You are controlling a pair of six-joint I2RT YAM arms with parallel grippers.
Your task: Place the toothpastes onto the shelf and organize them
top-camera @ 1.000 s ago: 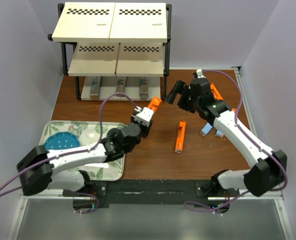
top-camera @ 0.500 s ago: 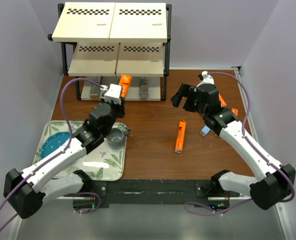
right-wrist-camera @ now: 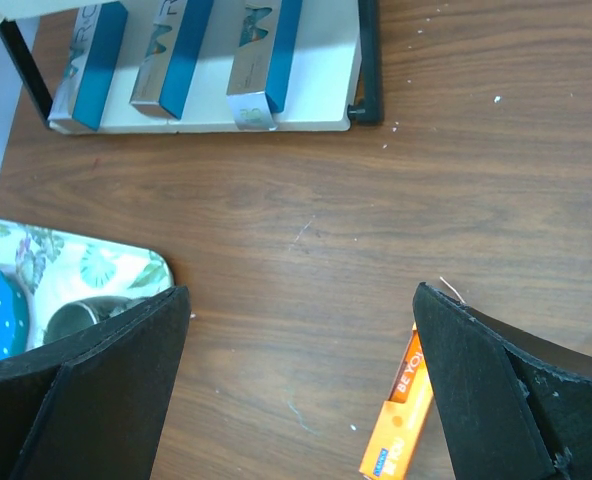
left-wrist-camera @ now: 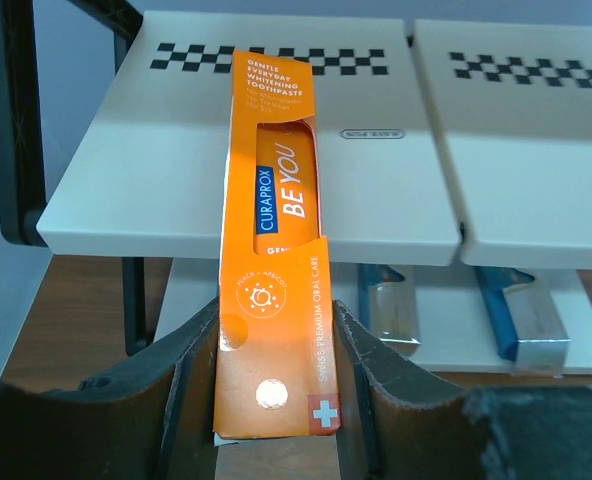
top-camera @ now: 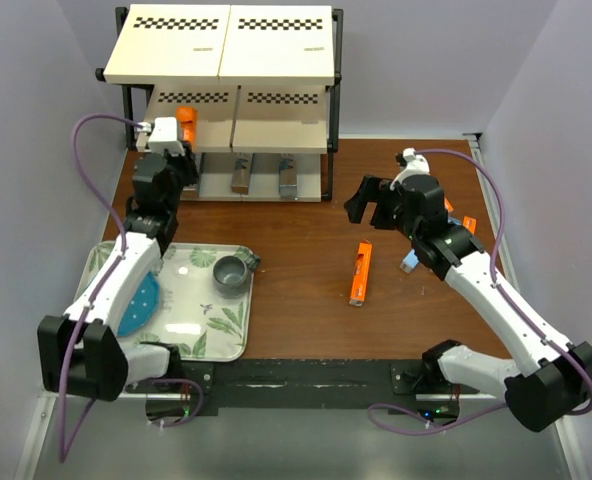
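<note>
Top view: brown wooden table between pale lilac walls; the shelf stands at its far left. Left wrist: left claw grips an orange toothpaste over the middle board. Right wrist: right claw gapes empty above the table.

shelf: three tiers, black frame, cream checkered boards | orange box: held lengthwise over middle tier's left board | metallic blue boxes: three side by side on bottom tier | second orange box: flat, right of shelf

Wooden table bears shelf, leaf-patterned tray, orange toothpaste.
</note>
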